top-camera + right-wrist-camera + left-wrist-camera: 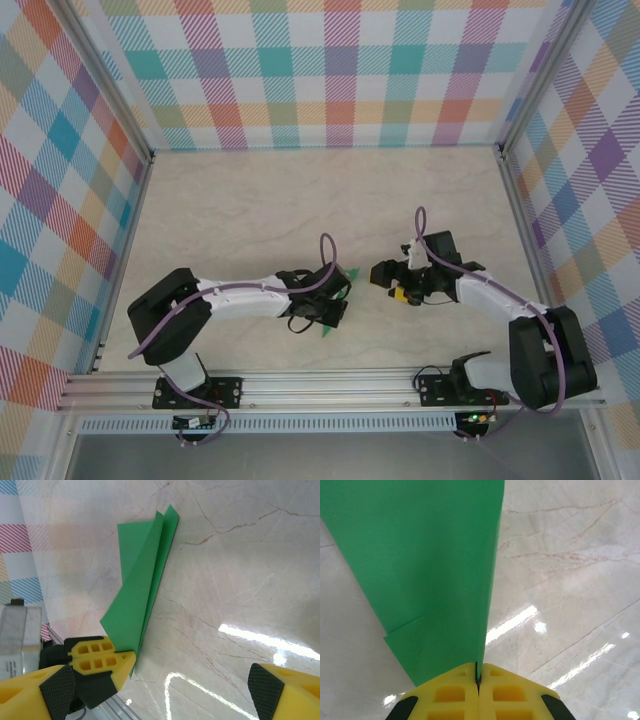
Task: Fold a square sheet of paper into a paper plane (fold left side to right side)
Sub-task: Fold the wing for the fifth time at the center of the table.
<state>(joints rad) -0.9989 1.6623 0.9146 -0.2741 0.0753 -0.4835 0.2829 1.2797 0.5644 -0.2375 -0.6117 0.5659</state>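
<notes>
Well, the left gripper (pixel 478 677) is pressed together on one end of the folded green paper plane (pixel 142 575), which runs away from the fingers toward 12 o'clock in its wrist view. From above, that pinch sits at about 6 o'clock from the middle of the table (pixel 250 200). The right gripper (pixel 160 695) is spread wide and holds nothing, just off at 3 o'clock from the left one.

My worry is the grip: it catches only one end of thin paper, so I judge the far tip could droop or twist, or the sheet could slide out if I swing the arm fast. One flap stands up from the rest, so the layers might spring apart. I cannot tell whether the plane rests on the table; dragging it could crumple the tip. The two grippers are near, so a careless approach from the right might knock the paper or bump the left fingers.

No brand is readable. A pale block (pixel 20 645) at 9 o'clock in the right wrist view carries print too small to read.
</notes>
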